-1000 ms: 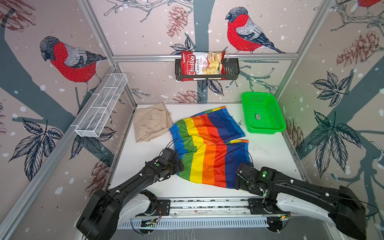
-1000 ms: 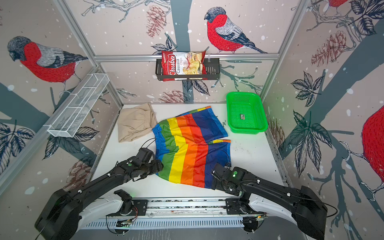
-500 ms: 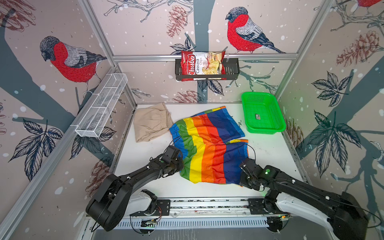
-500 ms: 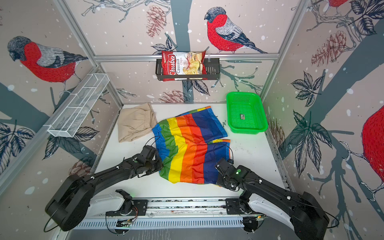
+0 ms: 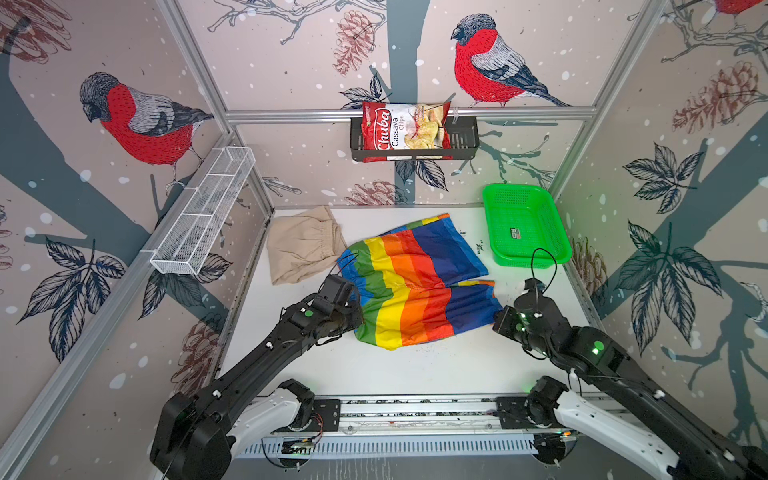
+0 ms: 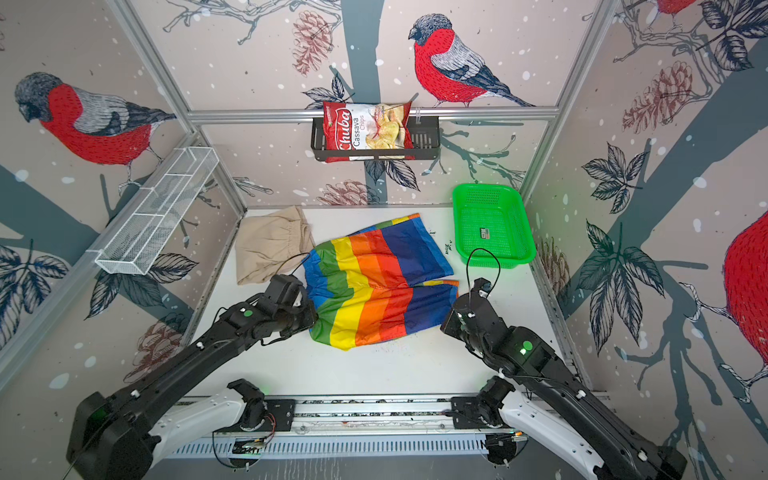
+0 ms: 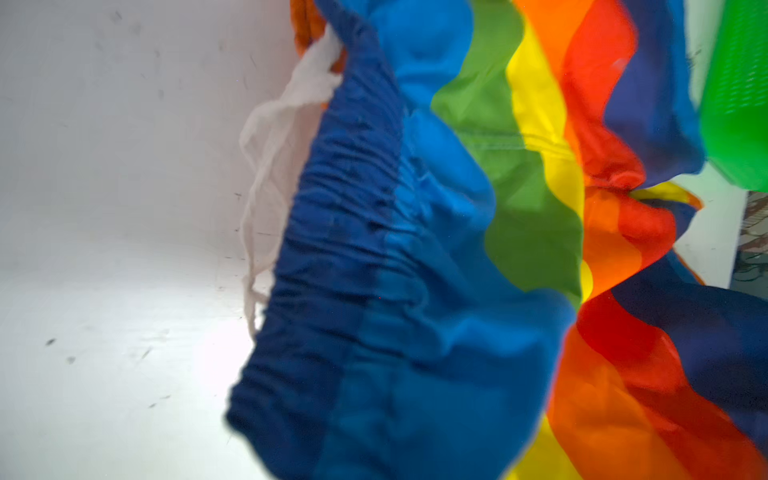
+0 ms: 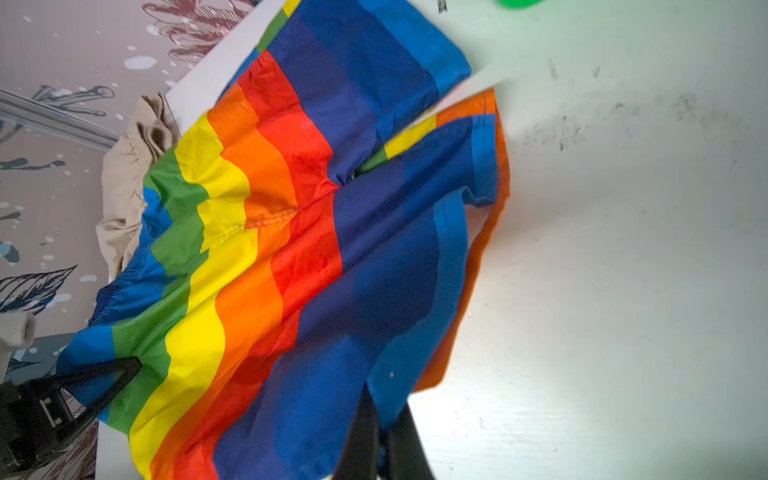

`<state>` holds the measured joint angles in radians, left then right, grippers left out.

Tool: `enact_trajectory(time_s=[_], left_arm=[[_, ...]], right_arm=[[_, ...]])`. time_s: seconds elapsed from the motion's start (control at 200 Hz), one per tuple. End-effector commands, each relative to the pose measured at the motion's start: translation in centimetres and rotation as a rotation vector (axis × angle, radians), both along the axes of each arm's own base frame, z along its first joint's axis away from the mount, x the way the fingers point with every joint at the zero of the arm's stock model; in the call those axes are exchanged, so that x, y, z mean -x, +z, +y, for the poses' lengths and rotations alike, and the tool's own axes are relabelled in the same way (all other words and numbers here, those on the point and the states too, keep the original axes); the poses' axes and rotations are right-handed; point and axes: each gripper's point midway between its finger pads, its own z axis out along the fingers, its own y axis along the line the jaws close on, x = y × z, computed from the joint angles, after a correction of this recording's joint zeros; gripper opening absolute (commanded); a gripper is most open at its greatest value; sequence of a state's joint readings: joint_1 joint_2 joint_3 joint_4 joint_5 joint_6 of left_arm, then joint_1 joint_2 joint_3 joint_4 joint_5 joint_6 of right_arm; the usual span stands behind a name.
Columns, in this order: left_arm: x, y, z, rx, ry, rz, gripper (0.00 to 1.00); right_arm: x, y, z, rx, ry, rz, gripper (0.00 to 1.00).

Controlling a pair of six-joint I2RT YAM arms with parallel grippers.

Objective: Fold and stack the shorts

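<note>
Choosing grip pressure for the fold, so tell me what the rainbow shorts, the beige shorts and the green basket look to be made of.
The rainbow shorts: thin synthetic weave, probably nylon or polyester; glossy sheen, crisp creases. The beige shorts: matte woven cloth, perhaps cotton; soft dull wrinkles. The green basket: rigid moulded plastic, slightly glossy, with perforated mesh walls.

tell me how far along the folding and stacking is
Done: the beige shorts are folded at the back left. In hand: the left gripper and right gripper are shut on the near edge of the rainbow shorts, at the waist corner and leg hem, with the pair spread open. To do: fold it, then stack both.
</note>
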<state>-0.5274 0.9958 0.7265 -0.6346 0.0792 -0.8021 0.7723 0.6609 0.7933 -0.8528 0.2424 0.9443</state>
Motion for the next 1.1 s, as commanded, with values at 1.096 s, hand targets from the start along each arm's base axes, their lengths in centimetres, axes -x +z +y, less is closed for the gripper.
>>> enact_trajectory(time_s=[1.096], left_arm=[[-6.5,1.8,4.4,-0.018,0.083,0.101,0.24]], right_arm=[[-25.0,9.8,-1.9,0.090,-0.216,-0.486,0.00]])
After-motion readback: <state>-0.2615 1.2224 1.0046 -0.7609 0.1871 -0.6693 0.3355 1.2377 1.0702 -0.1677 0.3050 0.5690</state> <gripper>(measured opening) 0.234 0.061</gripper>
